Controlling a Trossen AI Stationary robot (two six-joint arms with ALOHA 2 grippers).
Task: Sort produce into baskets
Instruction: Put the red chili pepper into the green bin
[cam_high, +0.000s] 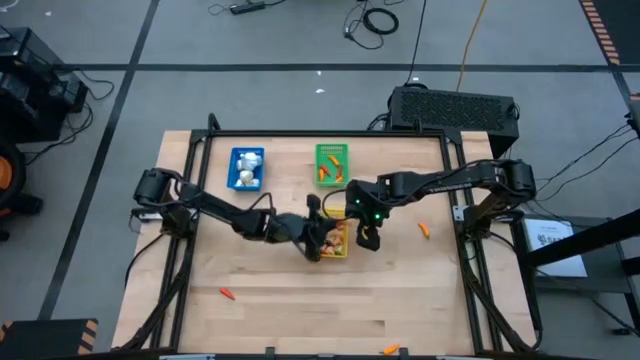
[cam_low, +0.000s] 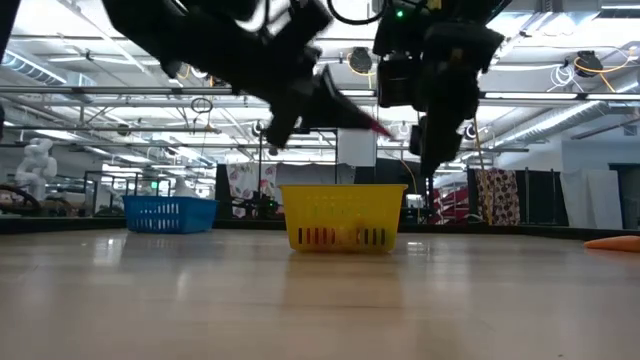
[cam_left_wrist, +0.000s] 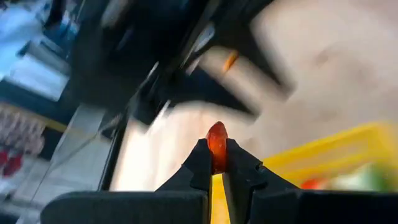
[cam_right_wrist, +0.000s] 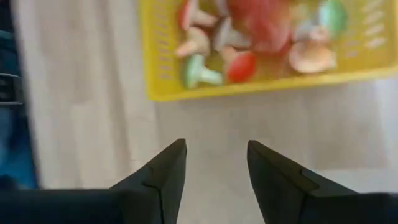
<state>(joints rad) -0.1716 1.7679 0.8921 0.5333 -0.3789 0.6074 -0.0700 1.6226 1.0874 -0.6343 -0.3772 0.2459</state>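
Right now the left gripper (cam_left_wrist: 217, 163) is pinching a small orange-red piece (cam_left_wrist: 217, 139) between its closed fingertips, hanging over the yellow basket near the middle of the counter (cam_high: 300, 310). The right gripper (cam_right_wrist: 214, 163) is hovering just off the basket's three o'clock side with its fingers standing apart and nothing between them.

The main risk, as I am judging it, is the two arms crowding each other over one small basket: both wrists are sitting close together, and a careless move by either could be knocking the other or nudging the basket along the counter. The piece is also being held only by its lower end, with most of it sticking out past the fingertips, so it could be slipping or twisting free and landing outside a basket. Choosing the wrong basket is another possibility, since the yellow one is holding mushroom-like pieces with red, green and pale caps.

Elsewhere, the blue basket (cam_high: 246, 168) at about eleven o'clock is holding white round pieces, and the green basket (cam_high: 331, 164) at twelve o'clock is holding orange ones. Loose orange pieces are lying at three o'clock (cam_high: 425, 229), at seven o'clock (cam_high: 229, 293) and at the near edge around five o'clock (cam_high: 390, 349).
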